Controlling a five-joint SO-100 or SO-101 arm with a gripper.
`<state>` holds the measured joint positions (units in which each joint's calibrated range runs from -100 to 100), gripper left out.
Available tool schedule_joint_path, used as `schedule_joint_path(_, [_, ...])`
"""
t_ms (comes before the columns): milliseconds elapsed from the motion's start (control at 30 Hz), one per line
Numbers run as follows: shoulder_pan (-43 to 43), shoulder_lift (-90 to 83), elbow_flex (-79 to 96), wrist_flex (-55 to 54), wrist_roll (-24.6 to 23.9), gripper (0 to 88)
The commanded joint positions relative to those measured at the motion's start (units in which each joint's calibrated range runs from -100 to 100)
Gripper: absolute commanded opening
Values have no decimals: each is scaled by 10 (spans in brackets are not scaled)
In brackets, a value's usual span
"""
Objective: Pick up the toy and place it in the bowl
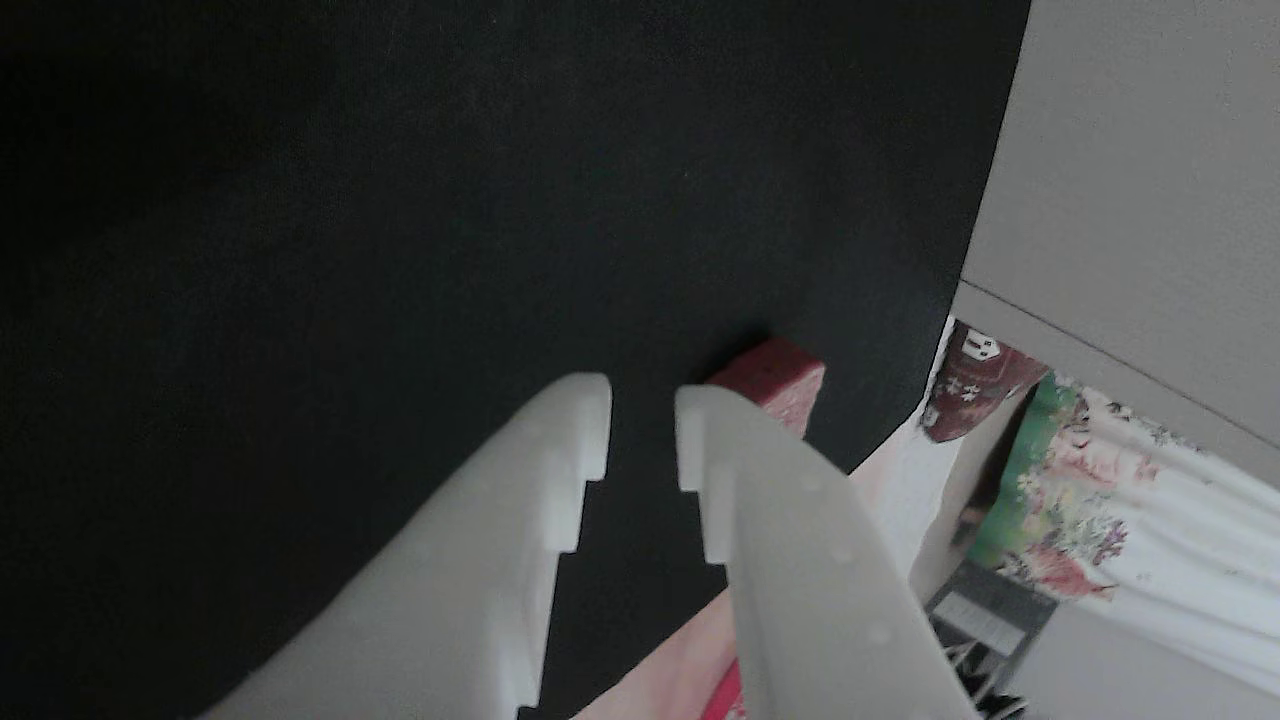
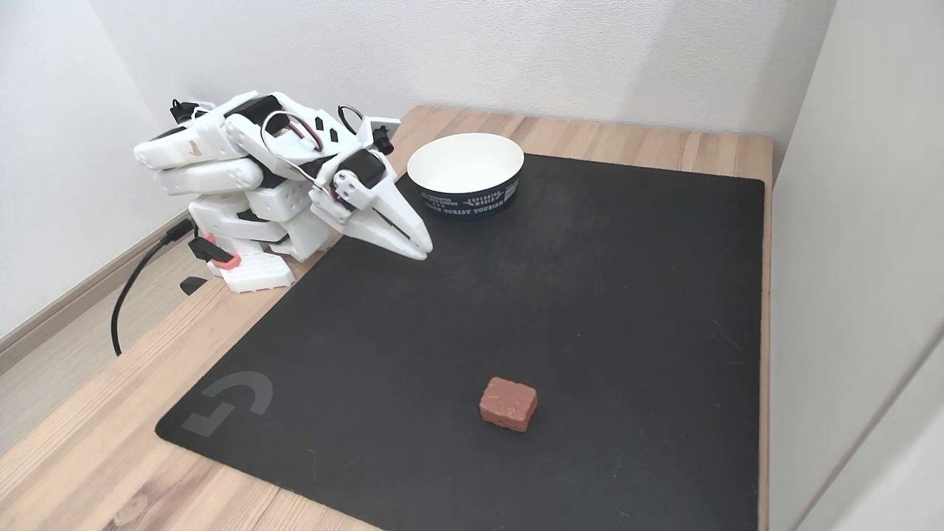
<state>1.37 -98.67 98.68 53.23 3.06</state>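
Note:
The toy is a small dark-red block with rounded corners, lying on the black mat near its front edge. In the other view the toy peeks out just beyond the right white finger. My gripper hangs low over the mat's far left corner, well apart from the toy. Its two white fingers stand a little apart, and my gripper holds nothing. The bowl is white inside with a dark printed wall. It stands empty at the back of the mat, just right of the gripper.
The folded white arm and its base sit on the wooden table at the left, with a black cable trailing off. A wall runs along the mat's right side. A red round object with white logos lies past the mat's edge.

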Motion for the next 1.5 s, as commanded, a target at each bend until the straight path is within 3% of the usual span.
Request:
schedule_joint_path(0, [18, -5, 3, 8, -3, 24])
schedule_joint_path(300, [61, 57, -123, 28, -5, 24])
schedule_joint_path(433, [62, 165, -207, 27, -36, 24])
schedule_joint_path(800, [64, 534, -534, -21, -37, 24])
schedule_joint_path(1133, [152, 842, -870, 24, -32, 24])
schedule_joint_path(1467, [151, 1098, -1145, 95, -34, 23])
